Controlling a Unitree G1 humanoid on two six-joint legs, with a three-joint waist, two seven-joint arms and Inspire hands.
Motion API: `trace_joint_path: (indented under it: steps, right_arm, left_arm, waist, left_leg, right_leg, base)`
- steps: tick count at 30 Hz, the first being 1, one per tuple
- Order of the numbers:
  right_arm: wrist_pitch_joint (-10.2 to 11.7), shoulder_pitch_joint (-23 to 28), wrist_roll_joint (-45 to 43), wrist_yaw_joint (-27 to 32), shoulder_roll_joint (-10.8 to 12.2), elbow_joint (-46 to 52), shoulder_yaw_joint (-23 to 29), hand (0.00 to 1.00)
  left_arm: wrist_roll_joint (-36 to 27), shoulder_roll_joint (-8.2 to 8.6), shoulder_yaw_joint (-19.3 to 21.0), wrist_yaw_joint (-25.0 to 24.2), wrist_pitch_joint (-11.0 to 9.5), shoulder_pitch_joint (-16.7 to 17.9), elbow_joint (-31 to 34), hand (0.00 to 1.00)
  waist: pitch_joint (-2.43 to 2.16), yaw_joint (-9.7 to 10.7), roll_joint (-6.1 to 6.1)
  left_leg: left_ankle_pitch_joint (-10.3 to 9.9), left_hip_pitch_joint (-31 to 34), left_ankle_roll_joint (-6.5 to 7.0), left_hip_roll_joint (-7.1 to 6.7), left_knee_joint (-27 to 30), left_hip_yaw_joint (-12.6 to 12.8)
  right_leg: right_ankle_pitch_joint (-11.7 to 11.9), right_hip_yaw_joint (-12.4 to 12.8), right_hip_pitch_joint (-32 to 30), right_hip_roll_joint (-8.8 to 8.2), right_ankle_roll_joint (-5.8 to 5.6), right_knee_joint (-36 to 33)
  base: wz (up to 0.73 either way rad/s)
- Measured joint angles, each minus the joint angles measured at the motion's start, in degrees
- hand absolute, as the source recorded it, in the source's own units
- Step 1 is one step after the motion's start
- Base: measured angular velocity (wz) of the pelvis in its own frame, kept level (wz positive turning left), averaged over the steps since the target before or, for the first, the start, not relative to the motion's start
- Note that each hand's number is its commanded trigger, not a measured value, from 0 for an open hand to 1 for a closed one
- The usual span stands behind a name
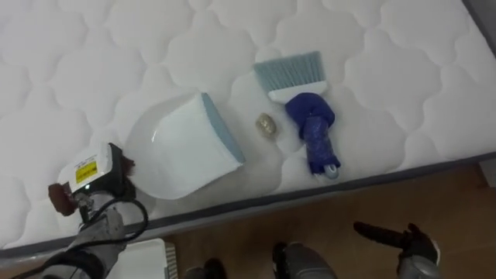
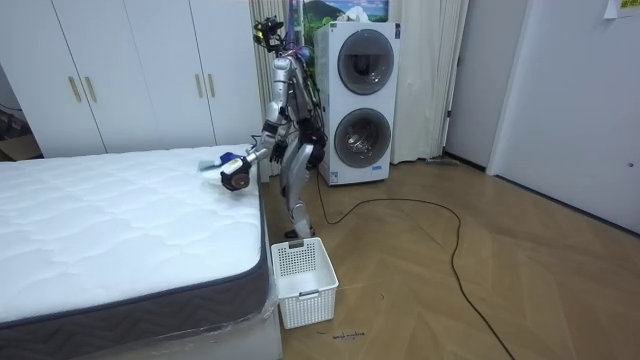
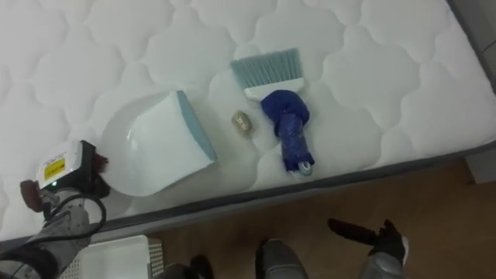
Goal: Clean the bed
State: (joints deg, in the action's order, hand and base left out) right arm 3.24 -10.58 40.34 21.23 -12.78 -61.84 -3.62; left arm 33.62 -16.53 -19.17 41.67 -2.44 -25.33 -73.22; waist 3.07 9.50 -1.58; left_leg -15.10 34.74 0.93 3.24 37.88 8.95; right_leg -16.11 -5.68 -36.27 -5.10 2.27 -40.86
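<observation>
Left hand (image 1: 87, 190) at the bed (image 1: 403, 70) edge, just beside the dustpan (image 1: 182, 151), grasp not discernible; right hand (image 1: 412, 243) over the floor (image 1: 325, 225), fingers straight, empty; scrap (image 1: 266, 124) between dustpan and brush (image 1: 310, 116).

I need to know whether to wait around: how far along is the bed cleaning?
Nothing looks done: the scrap lies on the mattress between the dustpan and the brush. In hand: the left hand is beside the dustpan's back; the right hand hangs open over the floor, off the brush. Left: pick up the tools, sweep the scrap into the dustpan, probably empty it into the white basket.
</observation>
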Motion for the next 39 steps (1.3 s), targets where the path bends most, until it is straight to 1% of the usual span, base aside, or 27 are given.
trace_joint_path:
  steps: [1,4,8,10,13,14,16,17,18,20,22,23,26,28,30,32,35,36,39]
  right_arm:
    - [0.03,-0.57,-0.01,0.99,0.01,0.11,1.21,0.00]
    - [0.07,-2.01,-0.56,4.12,0.06,0.51,1.72,0.00]
    - [-0.28,-1.45,-3.69,7.63,0.14,5.16,2.43,0.00]
    - [-0.35,-1.12,-8.57,9.69,0.15,8.12,2.25,0.00]
    - [-0.84,-0.37,-17.89,12.93,0.28,13.11,2.19,0.00]
    - [-0.82,-0.28,-19.48,13.63,0.33,14.17,2.17,0.00]
    - [-0.77,0.03,-26.07,16.46,0.84,17.17,1.94,0.00]
    - [-0.85,0.06,-29.17,17.72,1.22,18.23,1.82,0.00]
    - [-0.90,0.04,-30.50,18.37,1.33,18.82,1.58,0.00]
    - [-1.92,-0.06,-35.44,20.57,1.72,21.93,0.00,0.00]
    - [-2.14,-0.24,-38.59,21.88,1.87,24.28,-1.85,0.00]
    - [-2.19,-0.63,-39.90,22.33,1.92,25.47,-3.02,0.00]
    - [-2.22,-1.54,-41.25,22.52,1.92,26.98,-4.75,0.00]
    - [-2.57,-2.42,-41.17,23.12,1.86,27.02,-6.37,0.00]
    - [-2.87,-2.87,-41.11,23.22,1.91,27.04,-7.99,0.00]
    - [-3.08,-3.49,-41.10,23.24,1.94,27.04,-9.91,0.00]
    - [-3.08,-4.68,-40.94,23.13,1.95,27.05,-11.81,0.00]
    - [-3.08,-5.07,-40.73,23.03,1.92,27.05,-12.13,0.00]
    - [-3.08,-6.61,-40.33,21.57,1.87,26.99,-13.15,0.00]
  left_arm:
    - [1.65,0.00,-0.05,0.90,0.13,0.29,0.00,1.00]
    - [5.51,0.01,-0.18,3.03,1.00,0.76,0.01,1.00]
    - [9.72,-0.02,-0.17,5.69,2.54,1.08,0.00,1.00]
    - [11.86,-0.03,-0.20,7.24,3.47,1.08,0.00,1.00]
    - [12.66,-0.03,-0.11,8.68,4.20,1.69,-0.05,1.00]
    - [12.76,-0.03,-0.10,9.15,4.44,2.06,-0.05,1.00]
    - [13.07,-0.02,-0.14,9.53,5.20,3.33,-0.05,1.00]
    - [13.15,0.14,-0.14,9.53,5.73,3.80,-0.05,1.00]
    - [13.15,0.30,-0.16,9.52,6.04,3.96,-0.06,1.00]
    - [13.18,0.66,-0.44,9.31,7.18,4.18,-0.08,1.00]
    - [13.17,0.69,-0.50,9.05,7.79,4.20,-0.14,1.00]
    - [13.17,0.70,-0.50,8.88,8.46,4.19,-0.14,1.00]
    - [13.17,0.77,-0.50,8.58,9.25,4.19,-0.12,1.00]
    - [13.13,1.16,-0.49,7.93,9.66,4.19,-0.09,1.00]
    - [13.07,1.44,-0.49,7.59,9.65,4.18,-0.08,1.00]
    - [13.09,1.93,-0.49,7.34,9.63,3.86,-0.08,1.00]
    - [13.14,1.95,-0.66,6.67,9.61,3.25,0.06,1.00]
    - [13.12,1.94,-0.74,6.53,9.62,3.10,0.07,1.00]
    - [11.92,1.91,-1.55,5.45,9.62,2.21,0.12,1.00]
  waist:
    - [-0.01,-0.02,0.02]
    - [-0.01,0.00,0.02]
    - [-0.02,-0.07,0.01]
    - [-0.02,-0.20,0.01]
    - [-0.07,-0.50,0.11]
    - [-0.10,-0.45,0.16]
    - [-0.47,-0.32,0.55]
    - [-0.50,-0.33,0.60]
    - [-0.50,-0.38,0.61]
    - [-0.50,-0.47,0.62]
    - [-0.49,-0.65,0.64]
    - [-0.48,-0.80,0.64]
    - [-0.47,-1.37,0.66]
    - [-0.43,-2.26,0.69]
    - [-0.40,-2.52,0.73]
    - [-0.36,-3.22,0.80]
    - [-0.30,-3.65,0.85]
    - [-0.26,-3.69,0.78]
    - [0.13,-3.69,0.78]
  left_leg:
    - [0.00,-0.09,0.00,0.00,-0.02,0.11]
    - [0.02,-0.11,0.02,0.04,0.06,0.14]
    - [0.02,-0.09,0.02,0.06,0.21,0.14]
    - [0.01,-0.07,0.03,0.12,0.25,0.17]
    - [0.02,-0.88,0.04,-0.03,-0.49,0.90]
    - [0.02,-1.09,0.05,0.00,-0.57,1.11]
    - [0.03,-1.88,0.04,0.03,-1.23,1.68]
    - [0.03,-2.01,0.03,0.05,-1.26,1.69]
    - [0.03,-2.04,0.03,0.03,-1.26,1.70]
    - [0.03,-2.07,0.04,0.05,-1.13,1.89]
    - [0.02,-2.17,0.04,0.05,-1.06,1.97]
    - [0.02,-2.20,0.04,0.03,-1.08,1.97]
    - [0.02,-2.21,0.04,0.04,-1.19,1.98]
    - [0.02,-2.21,0.04,0.08,-1.40,2.04]
    - [0.02,-2.10,0.04,0.11,-1.76,2.03]
    - [0.02,-2.11,0.04,0.05,-1.88,1.98]
    - [0.02,-1.86,0.04,0.06,-2.03,1.89]
    - [0.02,-1.73,0.04,0.10,-2.09,1.85]
    - [0.02,-1.24,0.04,0.11,-2.06,1.54]
  right_leg:
    - [-0.01,0.20,-0.02,-0.10,-0.01,-0.01]
    - [-0.01,0.30,0.00,-0.02,-0.02,-0.08]
    - [-0.01,0.31,0.02,-0.03,-0.02,-0.09]
    - [0.04,0.32,0.01,0.07,-0.09,-0.01]
    - [0.13,0.99,0.02,0.13,-0.23,-0.02]
    - [0.13,1.11,0.09,0.15,-0.23,-0.03]
    - [0.14,1.67,0.28,0.27,-0.22,0.00]
    - [0.15,1.61,0.39,0.25,-0.20,0.07]
    - [0.15,1.59,0.38,0.21,-0.19,0.04]
    - [0.16,1.70,0.33,0.24,-0.20,0.20]
    - [0.17,1.82,0.36,0.26,-0.21,0.20]
    - [0.19,1.83,0.34,0.25,-0.21,0.19]
    - [0.19,1.83,0.31,0.24,-0.21,0.20]
    - [0.19,1.81,0.36,0.25,-0.21,0.32]
    - [0.19,1.67,0.36,0.21,-0.21,0.53]
    - [0.19,1.46,0.39,0.06,-0.21,0.55]
    - [0.18,1.26,0.24,0.05,-0.21,0.69]
    - [0.18,1.18,0.20,0.08,-0.21,0.89]
    - [0.17,0.68,0.08,0.00,-0.20,1.03]
  base:
    - [-0.04]
    - [-0.01]
    - [0.00]
    - [0.00]
    - [-0.09]
    - [-0.17]
    - [-0.11]
    - [-0.05]
    - [-0.04]
    - [-0.04]
    - [-0.02]
    - [0.00]
    - [0.00]
    - [0.00]
    - [0.00]
    - [0.02]
    - [0.04]
    - [0.04]
    - [0.07]
